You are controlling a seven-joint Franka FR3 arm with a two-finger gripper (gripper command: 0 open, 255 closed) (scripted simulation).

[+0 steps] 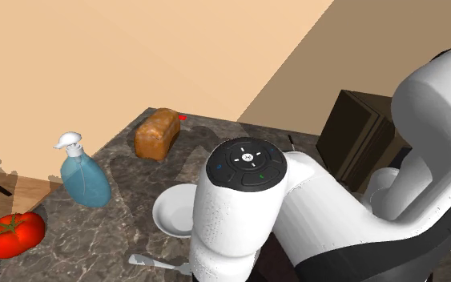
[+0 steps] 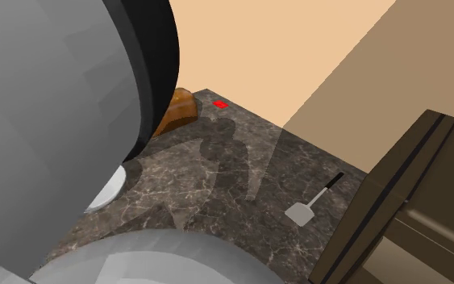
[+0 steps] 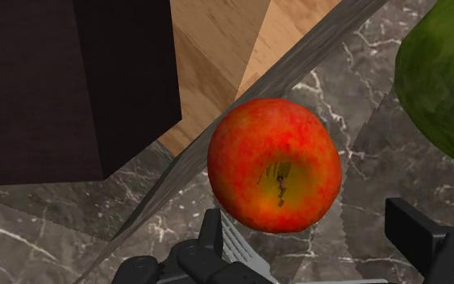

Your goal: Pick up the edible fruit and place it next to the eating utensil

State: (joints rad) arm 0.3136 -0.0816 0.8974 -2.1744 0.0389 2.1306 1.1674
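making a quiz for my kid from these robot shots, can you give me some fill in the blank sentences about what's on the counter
1. The pump bottle has a ___ body.
2. The red and yellow fruit at the open gripper is an ___.
3. The spatula on the marbled counter has a ___ handle.
4. The bowl near the pump bottle is ___.

Missing words: blue; apple; black; white.
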